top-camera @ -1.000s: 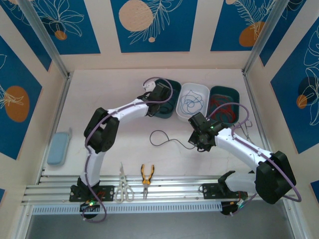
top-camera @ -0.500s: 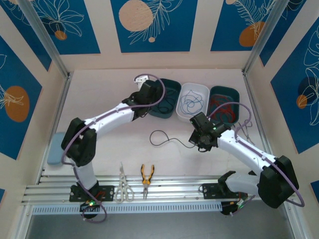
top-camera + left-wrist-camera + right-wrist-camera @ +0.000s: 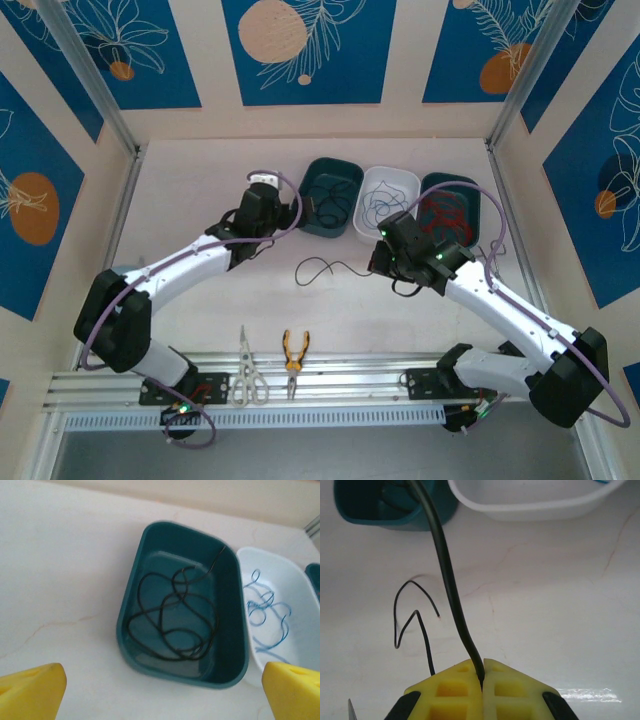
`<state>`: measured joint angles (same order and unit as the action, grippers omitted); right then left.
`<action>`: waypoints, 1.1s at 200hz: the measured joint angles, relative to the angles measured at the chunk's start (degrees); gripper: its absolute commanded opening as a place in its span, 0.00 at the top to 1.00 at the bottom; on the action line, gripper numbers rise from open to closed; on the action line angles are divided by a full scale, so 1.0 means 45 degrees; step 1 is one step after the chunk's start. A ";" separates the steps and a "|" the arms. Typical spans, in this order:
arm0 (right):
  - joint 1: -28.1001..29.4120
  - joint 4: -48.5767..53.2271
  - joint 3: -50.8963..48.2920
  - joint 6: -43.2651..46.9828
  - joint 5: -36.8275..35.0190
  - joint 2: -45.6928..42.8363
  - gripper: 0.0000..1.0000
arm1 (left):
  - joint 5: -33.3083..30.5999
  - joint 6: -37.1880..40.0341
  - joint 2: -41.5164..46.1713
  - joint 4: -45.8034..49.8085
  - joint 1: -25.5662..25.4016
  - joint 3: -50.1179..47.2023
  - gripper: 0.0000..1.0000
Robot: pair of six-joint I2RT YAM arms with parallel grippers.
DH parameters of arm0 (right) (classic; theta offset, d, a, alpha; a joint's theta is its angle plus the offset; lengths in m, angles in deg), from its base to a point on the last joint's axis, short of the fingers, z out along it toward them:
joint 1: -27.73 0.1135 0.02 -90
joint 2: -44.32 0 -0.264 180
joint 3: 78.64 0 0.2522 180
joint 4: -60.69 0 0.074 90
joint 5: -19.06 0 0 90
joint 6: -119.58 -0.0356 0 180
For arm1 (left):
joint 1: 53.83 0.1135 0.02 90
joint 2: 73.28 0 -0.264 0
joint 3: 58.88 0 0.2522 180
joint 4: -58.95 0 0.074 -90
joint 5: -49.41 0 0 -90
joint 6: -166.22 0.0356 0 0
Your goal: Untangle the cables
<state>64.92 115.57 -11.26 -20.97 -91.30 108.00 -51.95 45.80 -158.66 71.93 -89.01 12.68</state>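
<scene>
Right claw (image 3: 482, 669) clamped on black cable (image 3: 447, 575); left claw (image 3: 160, 692) open.
Thin, loops on veined cream table (image 3: 545, 605) left of it; 2nd black coil (image 3: 172, 625) in teal bin (image 3: 134, 600) ahead of left claw; blue-panel walls (image 3: 310, 50).

black cable (image 3: 322, 264) on table (image 3: 190, 190) | blue cable (image 3: 385, 210) in white bin (image 3: 390, 171) | red cables (image 3: 445, 212) in right teal bin (image 3: 440, 177)

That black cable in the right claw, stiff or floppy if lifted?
Probably floppy: the black cable bends away from the right claw and loops loosely on the table. Likely light, being so thin; its tail should drag along.
</scene>
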 measured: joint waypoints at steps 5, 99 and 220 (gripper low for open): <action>0.0015 0.0000 0.0087 0.0058 0.0058 0.0073 1.00 | 0.0151 -0.0039 0.0044 0.0151 0.0053 -0.0131 0.00; 0.0189 0.0019 0.1107 0.0311 0.1253 0.1817 1.00 | 0.2307 -0.0967 0.0306 0.2268 0.0126 -0.2463 0.14; -0.0534 0.0257 0.1681 0.0214 0.2346 0.2584 1.00 | 0.6751 0.3317 0.0165 0.0165 0.0000 -0.3988 0.22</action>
<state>62.51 116.73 -3.69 -20.01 -80.75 119.62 -21.56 60.73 -157.92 72.67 -89.01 -5.26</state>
